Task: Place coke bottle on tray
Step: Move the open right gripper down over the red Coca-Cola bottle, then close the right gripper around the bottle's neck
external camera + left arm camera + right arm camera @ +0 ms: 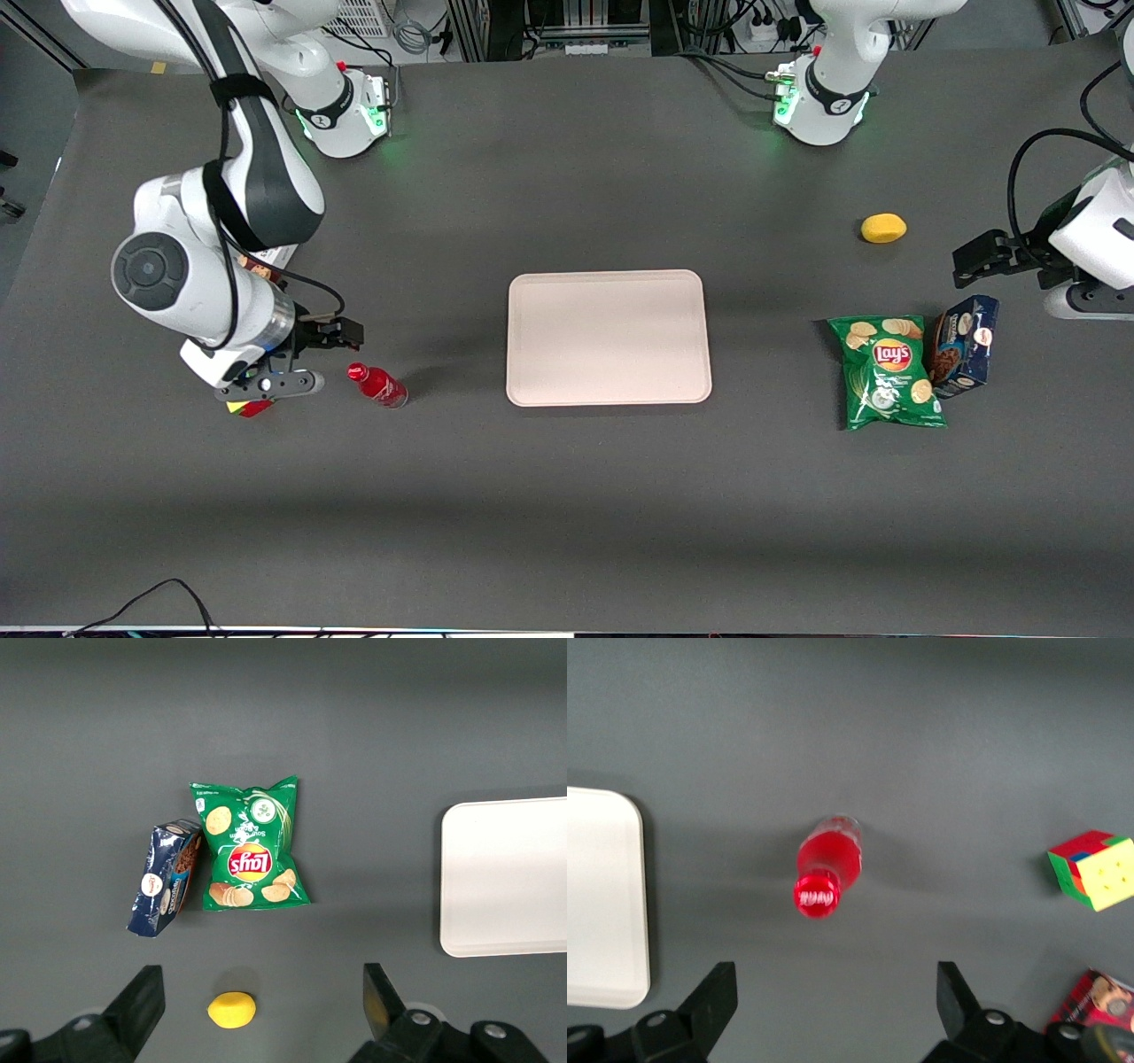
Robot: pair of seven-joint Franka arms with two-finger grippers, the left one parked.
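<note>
1. Dark grey matting covers the table (567, 496), which carries everything else.
2. Pale pink-beige, the tray (609, 337) lies flat at the middle of the table with nothing on it; two rounded corners of the tray also show in the right wrist view (602, 904).
3. White with a black cuff, the right arm (204, 292) reaches down toward the working arm's end of the table, well apart from the tray.
4. Green and shiny, the Lay's chip bag (889, 372) lies flat toward the parked arm's end of the table, well apart from the tray.
5. Dark blue, the cookie box (966, 346) leans against the chip bag's edge, on the side away from the tray.
6. Black-fingered, the gripper (837, 1001) hangs above the table near the coke bottle, its two fingers (713, 997) spread wide with nothing between them.
7. Red with a red cap, the coke bottle (378, 385) stands upright on the table, off the tray and near the tray's edge on the working arm's end; its cap points up.
8. Multicoloured, the puzzle cube (1092, 870) sits on the table under the gripper's mount, farther from the tray than the bottle.
9. Yellow and oval, a lemon (883, 228) rests toward the parked arm's end, farther from the front camera than the chip bag.
10. Red, a printed packet (1096, 997) peeks out near the cube, mostly hidden.
</note>
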